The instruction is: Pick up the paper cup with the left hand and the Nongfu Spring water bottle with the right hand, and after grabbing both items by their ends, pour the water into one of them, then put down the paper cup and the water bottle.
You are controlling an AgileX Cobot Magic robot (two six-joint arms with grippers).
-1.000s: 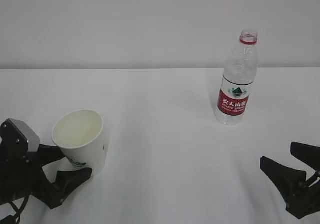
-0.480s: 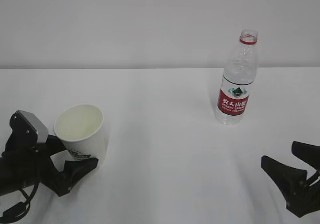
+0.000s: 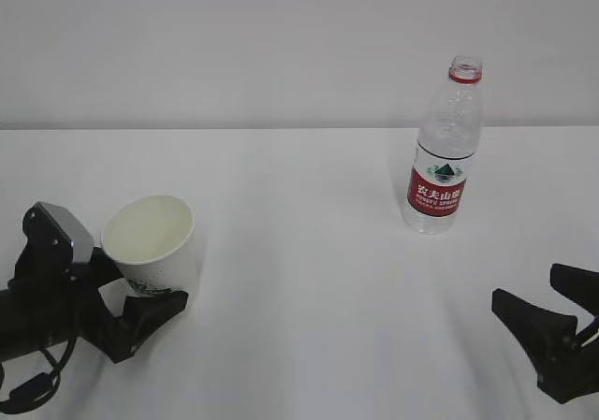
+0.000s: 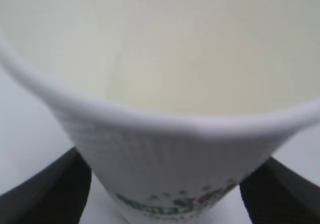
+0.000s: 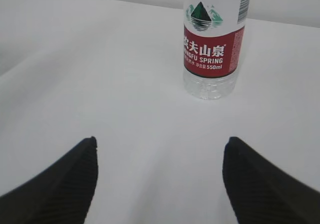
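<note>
Since the earlier frame, left hand (image 3: 126, 303) advanced; jaws spread, straddling upright paper cup (image 3: 153, 245) (contact unclear). Right hand (image 3: 552, 331) open, Nongfu Spring water bottle (image 3: 444, 149) at its 11 o'clock, well apart.

- The paper cup (image 3: 151, 244) stands upright on the counter (image 3: 299, 252) at the near left.
- The left hand (image 3: 131, 303) reaches in from the near left edge, its jaws on either side of the cup's lower part.
- The Nongfu Spring water bottle (image 3: 444, 149) stands upright at the far right, well apart from the cup.
- The right hand (image 3: 552, 312) sits at the near right corner, nearer than the bottle and apart from it.
</note>
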